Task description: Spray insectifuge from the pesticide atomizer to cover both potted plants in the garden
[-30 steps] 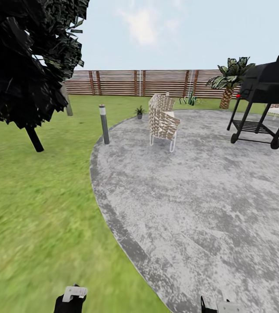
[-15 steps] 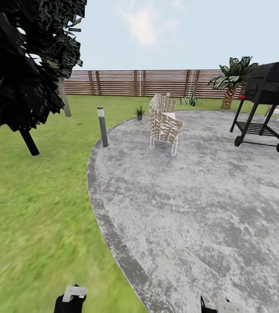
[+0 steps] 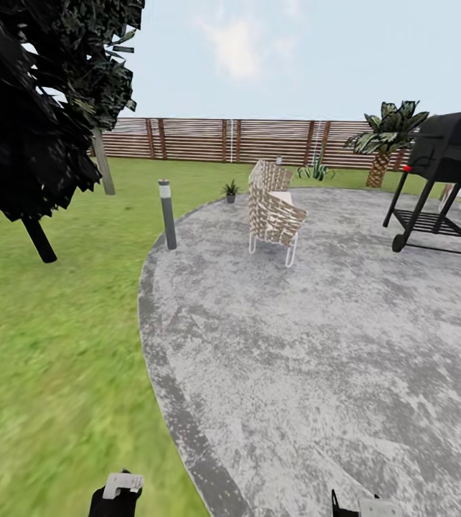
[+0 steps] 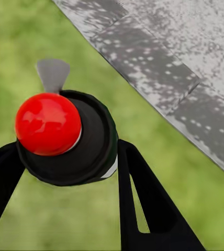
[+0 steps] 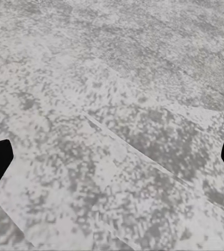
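**Atomizer carried over lawn beside gravel patio**

While the left gripper pinches the pesticide atomizer, round, dark, glossy red-domed, above blurred grass, the right gripper hangs spread over mottled grey patio; one small potted plant stands beyond, near a woven chair

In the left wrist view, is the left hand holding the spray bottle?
Yes: the spray bottle, with its red dot on top, sits between the two dark fingers of the left hand, above the grass.

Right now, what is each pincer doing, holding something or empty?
Left pincer: shut on the pesticide atomizer, red dot facing the camera.
Right pincer: open and empty, above the gravel patio.
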